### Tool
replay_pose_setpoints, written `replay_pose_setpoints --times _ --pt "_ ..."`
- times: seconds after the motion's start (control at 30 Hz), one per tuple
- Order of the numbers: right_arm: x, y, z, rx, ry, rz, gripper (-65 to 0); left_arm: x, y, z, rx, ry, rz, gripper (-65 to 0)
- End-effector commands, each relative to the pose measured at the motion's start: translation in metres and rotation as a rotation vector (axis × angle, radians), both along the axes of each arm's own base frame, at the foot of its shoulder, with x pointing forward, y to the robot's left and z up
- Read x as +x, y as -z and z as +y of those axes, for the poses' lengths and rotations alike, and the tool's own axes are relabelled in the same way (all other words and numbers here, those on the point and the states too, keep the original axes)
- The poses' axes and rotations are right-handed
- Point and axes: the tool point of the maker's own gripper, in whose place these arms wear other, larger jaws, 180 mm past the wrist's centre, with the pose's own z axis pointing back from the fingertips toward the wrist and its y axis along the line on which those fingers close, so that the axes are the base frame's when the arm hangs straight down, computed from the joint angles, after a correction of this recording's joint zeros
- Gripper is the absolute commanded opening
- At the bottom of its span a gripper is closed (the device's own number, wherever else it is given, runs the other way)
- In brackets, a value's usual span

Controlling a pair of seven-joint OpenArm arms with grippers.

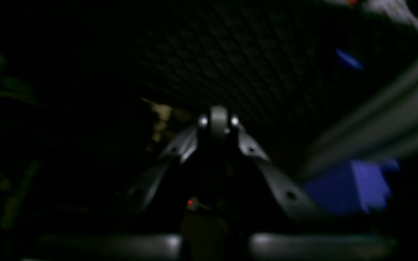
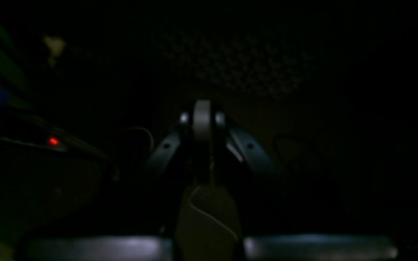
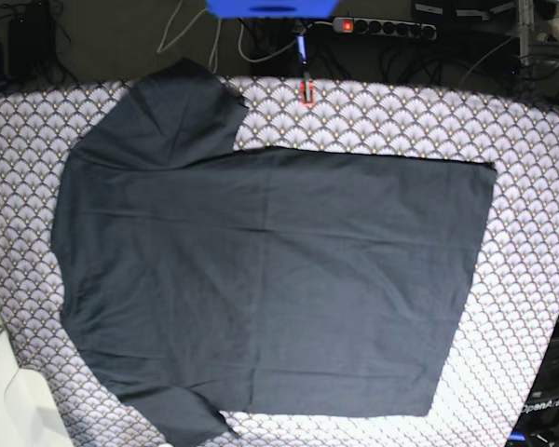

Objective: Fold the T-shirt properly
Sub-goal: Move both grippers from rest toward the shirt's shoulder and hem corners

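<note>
The T-shirt (image 3: 270, 279) lies spread flat on the tabletop (image 3: 531, 168), covering most of it. Dark, plain, no print. Collar/shoulder end sits toward the tabletop's left edge in the base view, hem toward the right edge, running as a near-straight line from far right down to near right. One sleeve (image 3: 182, 107) points to the far-left corner, reaching the far edge; the other sleeve (image 3: 182, 414) points to the near-left corner, at the near edge. Fabric mostly smooth, w/ faint creases across the middle.

Under it, the cloth (image 3: 540, 279), white-and-grey scallop pattern, shows as a border round the shirt: wide strip at the right edge, narrower at the left and far edges.

No arms show in the base view. Both wrist views are v. dark and blurred. Left claw (image 1: 218, 121): fingers meet at the tip, clenched, nothing seen between them; scallop pattern faintly visible beyond it. A blue block (image 1: 350, 185) sits to its right in that view. Right claw (image 2: 202, 119): also clenched, tips together, nothing seen held; faint pattern beyond it too.

Past the far edge, on the floor: a power strip (image 3: 384, 28) w/ a red light, cables, and a blue box (image 3: 270, 7) at the top of the frame.
</note>
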Motion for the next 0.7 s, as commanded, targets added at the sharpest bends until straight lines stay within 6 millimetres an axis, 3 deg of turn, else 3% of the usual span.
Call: replay_pose_setpoints --times 0.0,0.2,0.33,0.47,0.57,0.67 --pt "0.000 -0.019 -0.004 0.002 0.002 -0.055 -65.0 -0.006 -0.009 0.001 0.002 0.003 0.004 -65.0" --pt "0.038 -0.070 0.009 0.029 -0.025 -0.104 -65.0 0.027 -0.024 0.009 0.010 0.020 0.020 -65.0" --pt "0.080 -0.098 0.028 0.057 -0.053 -0.096 -65.0 0.062 -0.044 0.014 0.024 0.036 0.013 -65.0" --pt "0.112 -0.114 0.041 0.088 -0.048 -0.077 -65.0 0.098 -0.064 0.019 0.041 0.056 0.013 -65.0" --pt "0.122 -0.116 0.054 0.243 -0.013 -0.035 -64.4 0.119 -0.075 0.024 0.061 0.069 0.029 -65.0" --pt "0.136 -0.115 0.063 0.460 0.036 0.011 -57.7 0.131 -0.083 0.030 0.083 0.074 0.048 -65.0"
